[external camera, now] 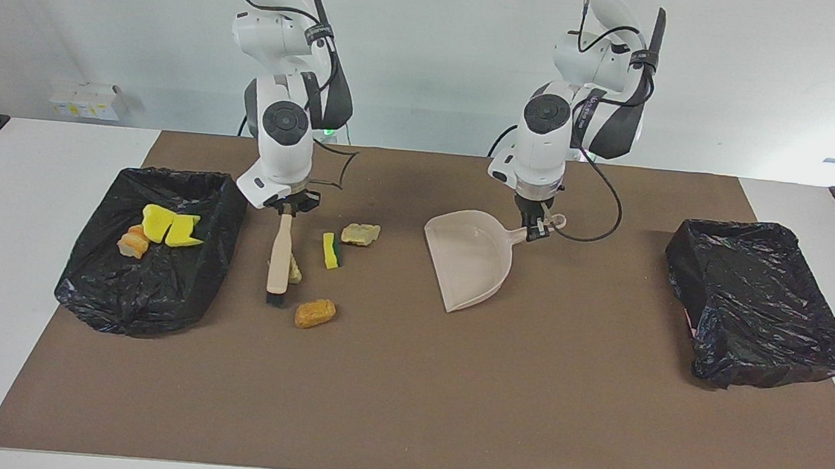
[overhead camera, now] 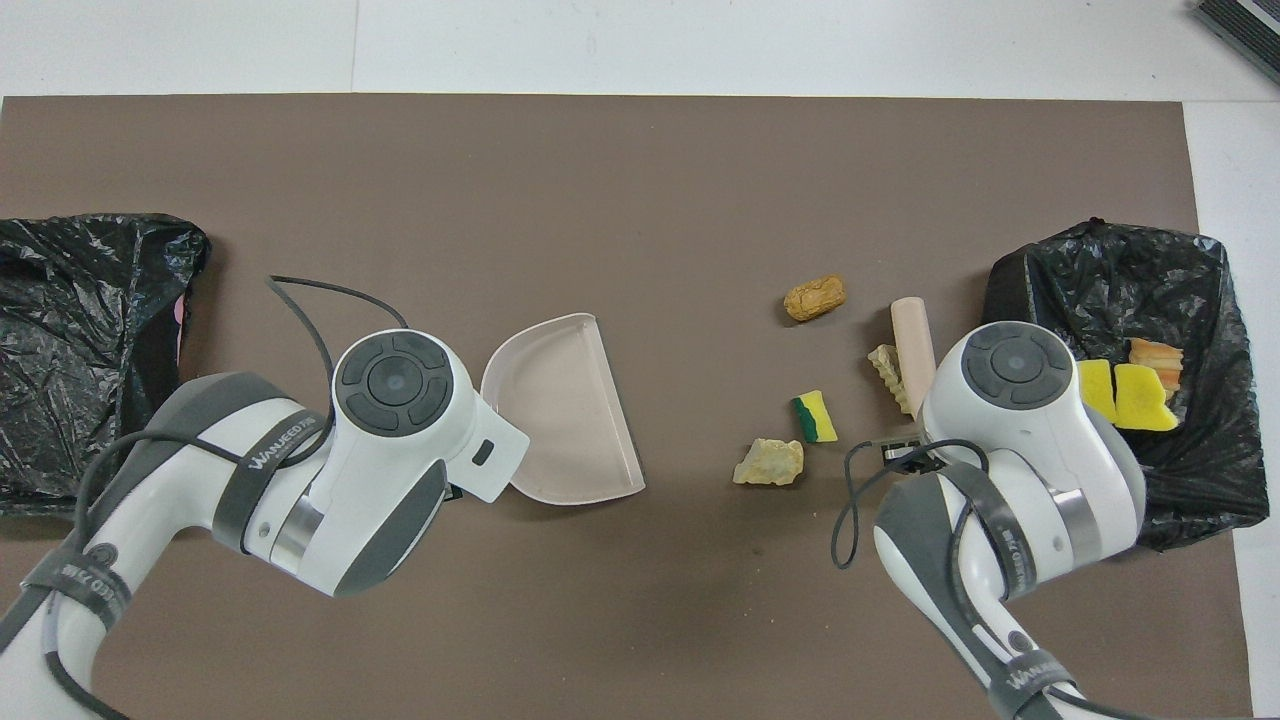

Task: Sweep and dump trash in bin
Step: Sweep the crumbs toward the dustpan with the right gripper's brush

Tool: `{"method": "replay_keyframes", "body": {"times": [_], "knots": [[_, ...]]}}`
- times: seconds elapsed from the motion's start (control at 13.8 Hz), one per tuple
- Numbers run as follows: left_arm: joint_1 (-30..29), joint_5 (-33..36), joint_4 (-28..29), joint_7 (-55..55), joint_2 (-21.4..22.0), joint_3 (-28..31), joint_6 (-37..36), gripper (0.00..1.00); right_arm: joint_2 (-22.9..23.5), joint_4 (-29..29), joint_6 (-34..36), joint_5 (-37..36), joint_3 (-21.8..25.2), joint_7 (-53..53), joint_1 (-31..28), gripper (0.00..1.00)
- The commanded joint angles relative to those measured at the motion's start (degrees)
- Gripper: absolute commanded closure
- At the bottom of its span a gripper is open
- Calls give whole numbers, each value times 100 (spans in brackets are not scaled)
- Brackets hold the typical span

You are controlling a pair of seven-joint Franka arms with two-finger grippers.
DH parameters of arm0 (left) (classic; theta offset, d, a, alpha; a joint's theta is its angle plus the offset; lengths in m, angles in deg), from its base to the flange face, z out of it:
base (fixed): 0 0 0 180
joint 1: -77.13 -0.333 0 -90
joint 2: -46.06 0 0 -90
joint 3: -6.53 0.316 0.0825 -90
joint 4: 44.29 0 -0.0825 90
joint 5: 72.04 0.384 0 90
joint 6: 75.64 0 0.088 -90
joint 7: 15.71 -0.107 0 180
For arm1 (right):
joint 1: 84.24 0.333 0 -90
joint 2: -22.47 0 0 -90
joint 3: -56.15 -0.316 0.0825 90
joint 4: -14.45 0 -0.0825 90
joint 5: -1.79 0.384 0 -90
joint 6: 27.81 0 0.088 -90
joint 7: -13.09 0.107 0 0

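Facing view alone shows right gripper [external camera: 287,206] clamping brush [external camera: 280,259], left gripper [external camera: 535,229] clamping dustpan [external camera: 471,265].

Brush [overhead camera: 911,340] beside tan lump [overhead camera: 888,374]; dustpan [overhead camera: 565,410] well apart

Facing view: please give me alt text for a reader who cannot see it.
The right gripper holds a brush against a tan lump among four trash pieces on the brown mat, while the left gripper holds a dustpan nearby. A black-lined bin at the right arm's end holds more trash.
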Motion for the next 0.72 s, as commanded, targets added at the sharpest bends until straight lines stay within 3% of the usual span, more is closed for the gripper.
{"method": "replay_keyframes", "body": {"times": [0.0,0.36,0.65], "knots": [[93,121,346,523,241,22,103,100,169,-60,-214,553,-19,-14,338,100],[93,121,408,560,294,22,103,100,266,-375,-364,1634,-19,302,954,100],[163,112,408,577,302,13,33,100,477,-1254,653,1584,25,514,876,100]]}}
